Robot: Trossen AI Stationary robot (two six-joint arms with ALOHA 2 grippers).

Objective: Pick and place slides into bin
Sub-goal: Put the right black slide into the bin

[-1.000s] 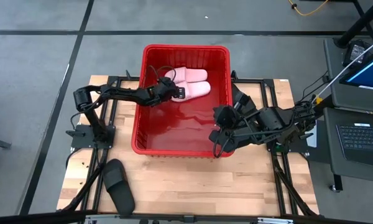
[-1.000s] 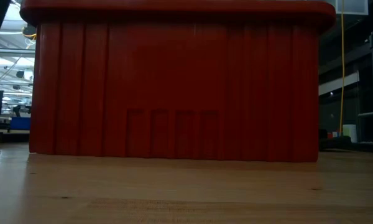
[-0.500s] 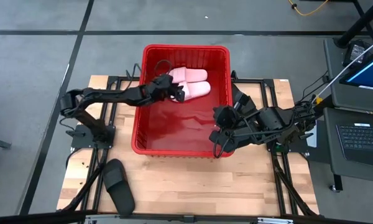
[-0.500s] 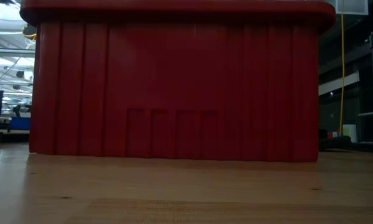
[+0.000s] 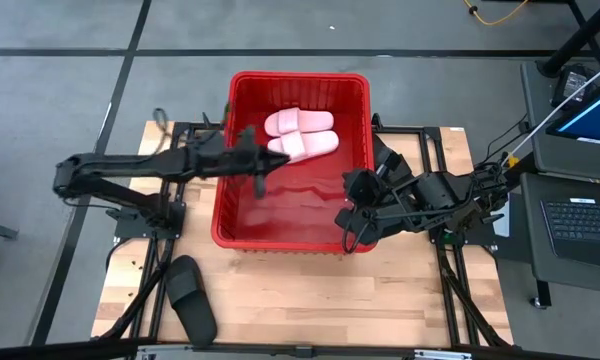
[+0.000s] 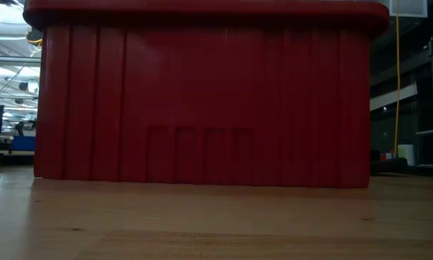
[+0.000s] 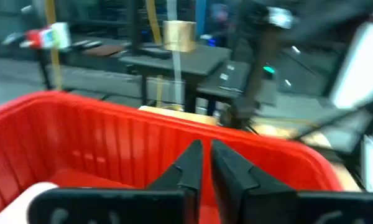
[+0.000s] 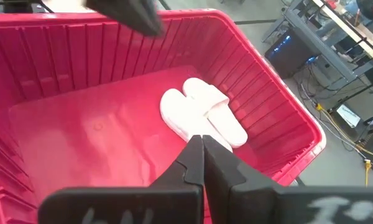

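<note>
**Two pink slides binned, a black one waits on the bench**

Both pale pink slides (image 5: 300,132) lie side by side on the floor of the red bin (image 5: 242,238), toward its far end. One black slide (image 5: 191,298) lies on the bench (image 5: 310,300) near its front left corner, well apart from the bin; no fourth slide is visible.

The left pincer (image 5: 262,170) hangs over the bin's left wall, its fingers nearly together and gripping nothing. The right pincer (image 8: 202,154) rests at the bin's right wall, fingers pressed together, empty.

The step in hand looks like clearing the left arm from the bin and fetching the black slide. It should rise above the rolled rim before swinging outward, then spread its fingers to take the wide strap.

The open wood in front of the bin offers ample room. The bench's front edge lies near the black slide, so a careless nudge could tip it off.
</note>
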